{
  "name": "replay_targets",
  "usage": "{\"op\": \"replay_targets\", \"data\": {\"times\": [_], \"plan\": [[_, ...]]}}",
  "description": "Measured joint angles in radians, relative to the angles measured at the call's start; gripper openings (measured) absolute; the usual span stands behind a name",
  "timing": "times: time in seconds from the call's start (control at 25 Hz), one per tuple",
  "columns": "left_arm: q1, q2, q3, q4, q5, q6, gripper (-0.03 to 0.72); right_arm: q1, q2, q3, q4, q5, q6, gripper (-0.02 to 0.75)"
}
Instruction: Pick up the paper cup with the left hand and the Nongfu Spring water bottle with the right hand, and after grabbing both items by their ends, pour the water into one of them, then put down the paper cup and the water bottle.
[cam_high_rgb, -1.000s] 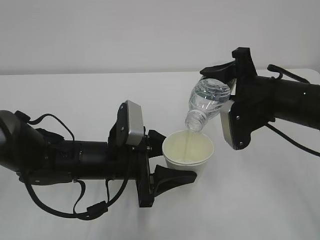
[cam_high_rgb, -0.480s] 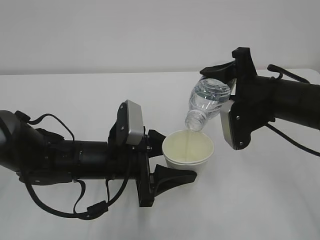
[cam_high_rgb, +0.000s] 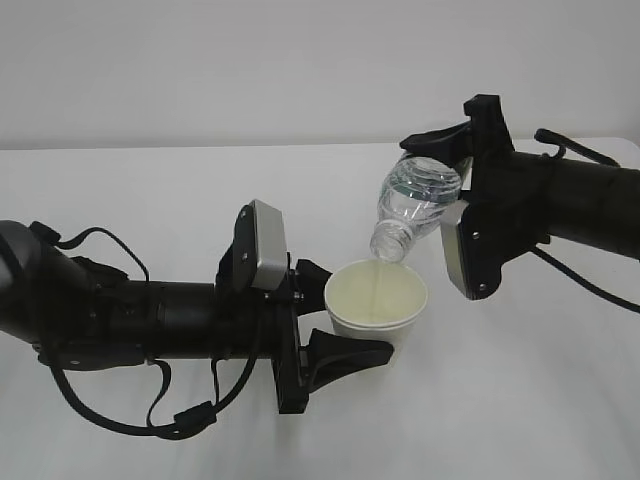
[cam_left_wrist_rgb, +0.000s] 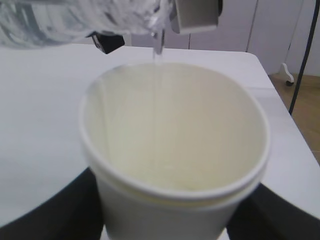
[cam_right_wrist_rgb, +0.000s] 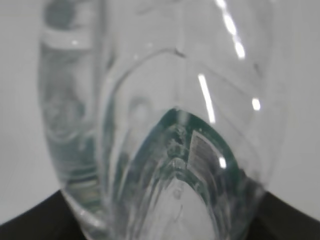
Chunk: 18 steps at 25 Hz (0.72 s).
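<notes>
A white worktop (cam_high_rgb: 150, 210) is seen at a slant, with a pale wall behind it. A black arm reaches in from 9 o'clock, a grey-white block (cam_high_rgb: 268, 245) mounted near its end. Its pincer, the left hand (cam_high_rgb: 345, 312), is closed on the cup (cam_high_rgb: 377, 308), one black finger seen behind the cup at 10 o'clock and the other below it at 7 o'clock. The cup is held upright, just right of centre, clear of the worktop as far as can be told. Its cream inside is shown in the left wrist view (cam_left_wrist_rgb: 175, 130), where it fills most of the picture.

A second black arm comes in from 3 o'clock, a flat grey panel (cam_high_rgb: 460, 250) fixed to it. Its pincer, the right hand (cam_high_rgb: 452, 172), is clamped on the base end of the bottle (cam_high_rgb: 412, 207). The bottle is tilted steeply, neck pointed down toward 7 o'clock, mouth just above the cup's rim. A thin stream of water (cam_high_rgb: 374, 283) is seen falling from the mouth into the cup. In the right wrist view the bottle (cam_right_wrist_rgb: 165, 115) is shown very close and blurred, with a green label (cam_right_wrist_rgb: 175, 145) glimpsed through the clear plastic.
</notes>
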Motion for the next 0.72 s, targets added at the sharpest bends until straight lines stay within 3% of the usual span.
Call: {"op": "replay_targets", "data": {"times": [0.72], "plan": [[0.000, 0.000, 0.000, -0.003, 0.000, -0.002, 0.473, 0.000, 0.000, 0.000, 0.000, -0.002, -0.021, 0.455]]}}
